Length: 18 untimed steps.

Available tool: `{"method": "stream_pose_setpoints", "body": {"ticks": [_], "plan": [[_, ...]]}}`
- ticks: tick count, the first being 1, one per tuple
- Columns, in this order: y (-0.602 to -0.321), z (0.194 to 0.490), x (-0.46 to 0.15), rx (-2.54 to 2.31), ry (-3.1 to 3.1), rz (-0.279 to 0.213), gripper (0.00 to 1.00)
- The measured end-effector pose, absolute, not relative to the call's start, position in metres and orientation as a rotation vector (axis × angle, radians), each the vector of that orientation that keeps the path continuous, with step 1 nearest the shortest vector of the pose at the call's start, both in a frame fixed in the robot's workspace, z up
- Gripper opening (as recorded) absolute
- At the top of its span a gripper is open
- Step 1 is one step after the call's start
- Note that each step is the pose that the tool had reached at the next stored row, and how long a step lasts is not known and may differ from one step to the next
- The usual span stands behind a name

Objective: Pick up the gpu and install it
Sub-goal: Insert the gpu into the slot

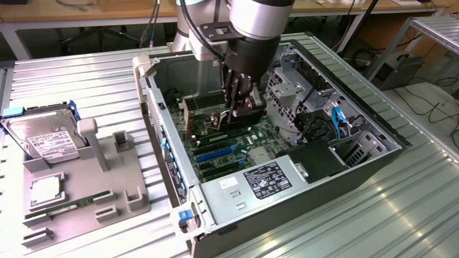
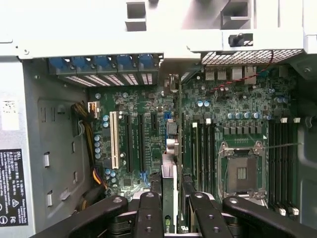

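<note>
You have the gpu (image 2: pixel 170 210) standing on edge inside the open computer case (image 1: pixel 358 177), pinched from both sides by the fingers (image 2: pixel 148 213), which are clenched on its flat faces. In the wrist view you see it edge-on as a thin card above the motherboard (image 2: pixel 148 106). It is lined up lengthwise with the slots, with the black expansion slots (image 2: pixel 134 144) and the white slot (image 2: pixel 115 139) on one side and the memory slots (image 2: pixel 203 148) on the other. You cannot tell whether its lower edge touches the board. In the exterior view your gripper (image 1: pixel 240 110) reaches straight down into the middle of the case, above the blue slots (image 1: pixel 215 155). The bare processor socket (image 2: pixel 241 171) lies beyond the memory slots. The power supply (image 1: pixel 262 180) with its label sits at the near end of the case. To the exterior view's left, well apart from the case, a grey tray (image 1: pixel 136 207) rests on the ribbed metal counter (image 1: pixel 86 80). It carries a hard drive (image 1: pixel 43 137) propped upright, a processor chip (image 1: pixel 44 191) and a memory stick (image 1: pixel 68 206) standing on edge.
</note>
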<state>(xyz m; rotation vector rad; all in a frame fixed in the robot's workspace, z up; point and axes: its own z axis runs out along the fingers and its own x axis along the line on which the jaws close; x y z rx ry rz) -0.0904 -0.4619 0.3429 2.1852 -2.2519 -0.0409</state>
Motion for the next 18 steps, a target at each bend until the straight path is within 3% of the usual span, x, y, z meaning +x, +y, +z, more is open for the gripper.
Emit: {"method": "stream_pose_setpoints", "body": {"ticks": [18], "plan": [[-0.465,0.308,-0.093,2.19,-2.25,-0.045,0.26]]}}
